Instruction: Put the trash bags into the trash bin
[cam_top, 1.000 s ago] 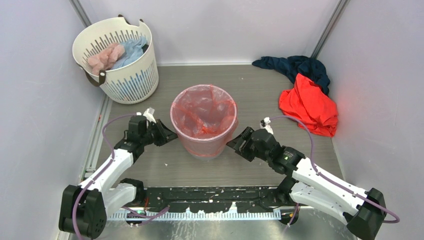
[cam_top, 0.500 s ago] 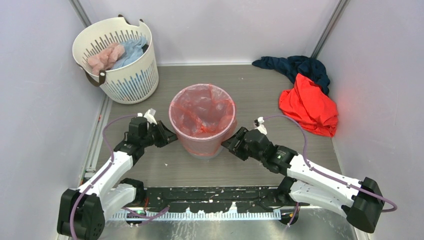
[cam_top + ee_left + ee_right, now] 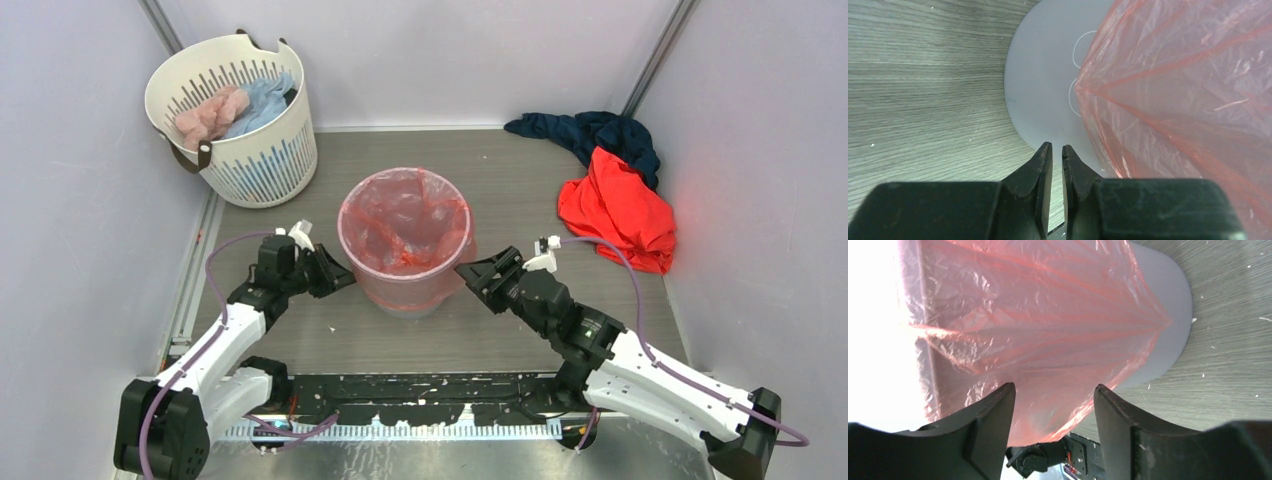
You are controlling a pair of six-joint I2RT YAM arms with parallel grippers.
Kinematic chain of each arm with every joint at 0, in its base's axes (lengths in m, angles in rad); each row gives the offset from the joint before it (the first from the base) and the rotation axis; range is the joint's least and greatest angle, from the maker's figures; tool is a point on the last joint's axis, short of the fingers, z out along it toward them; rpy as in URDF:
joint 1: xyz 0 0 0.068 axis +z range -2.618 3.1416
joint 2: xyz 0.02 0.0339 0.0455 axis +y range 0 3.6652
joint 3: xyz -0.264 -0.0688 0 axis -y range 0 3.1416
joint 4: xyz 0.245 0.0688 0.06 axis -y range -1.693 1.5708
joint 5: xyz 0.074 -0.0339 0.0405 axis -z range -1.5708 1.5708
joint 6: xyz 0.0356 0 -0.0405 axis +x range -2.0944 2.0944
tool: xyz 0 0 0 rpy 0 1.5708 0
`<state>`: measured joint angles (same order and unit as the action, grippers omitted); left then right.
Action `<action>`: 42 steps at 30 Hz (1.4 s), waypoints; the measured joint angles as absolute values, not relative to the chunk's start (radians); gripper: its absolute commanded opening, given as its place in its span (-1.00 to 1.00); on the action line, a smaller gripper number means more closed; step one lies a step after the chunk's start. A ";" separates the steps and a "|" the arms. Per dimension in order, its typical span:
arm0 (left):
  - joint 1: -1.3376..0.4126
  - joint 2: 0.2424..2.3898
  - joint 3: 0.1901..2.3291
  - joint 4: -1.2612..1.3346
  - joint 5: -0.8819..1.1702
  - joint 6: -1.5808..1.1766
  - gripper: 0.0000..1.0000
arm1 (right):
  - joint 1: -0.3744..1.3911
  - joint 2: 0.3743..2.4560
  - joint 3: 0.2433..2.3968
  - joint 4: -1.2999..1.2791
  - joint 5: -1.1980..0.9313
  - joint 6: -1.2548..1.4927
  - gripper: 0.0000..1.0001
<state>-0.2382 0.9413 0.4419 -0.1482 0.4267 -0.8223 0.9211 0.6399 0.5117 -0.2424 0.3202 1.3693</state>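
A: Where are the arms?

B: Nearest the camera, the left gripper (image 3: 1057, 147) sits just beside the trash bin's (image 3: 1043, 90) left wall, its jaws nearly together with nothing between them. The right gripper (image 3: 1054, 390) faces the bin's right side, jaws spread wide, gripping nothing.

A: And the bag?

B: The red-pink trash bag (image 3: 405, 235) lines the grey bin mid-table, its film folded over the rim and down the sides.

A: Beyond that?

B: A white laundry basket (image 3: 255, 165) holding cloths stands far left; a red-orange garment (image 3: 620, 210) and a dark blue garment (image 3: 590, 130) lie far right.
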 measured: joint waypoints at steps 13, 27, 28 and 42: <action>-0.238 0.929 0.491 -0.245 0.394 -0.784 -0.72 | 0.921 0.845 0.425 -0.028 0.391 1.403 -0.34; -0.242 0.900 0.508 -0.313 0.358 -0.774 -0.72 | 0.921 0.880 0.378 0.073 0.411 1.413 -0.98; -0.242 0.896 0.508 -0.314 0.357 -0.774 -0.72 | 0.921 0.886 0.370 0.079 0.411 1.414 -0.98; -0.242 0.887 0.507 -0.313 0.351 -0.773 -0.72 | 0.921 0.929 0.292 0.103 0.411 1.421 -0.98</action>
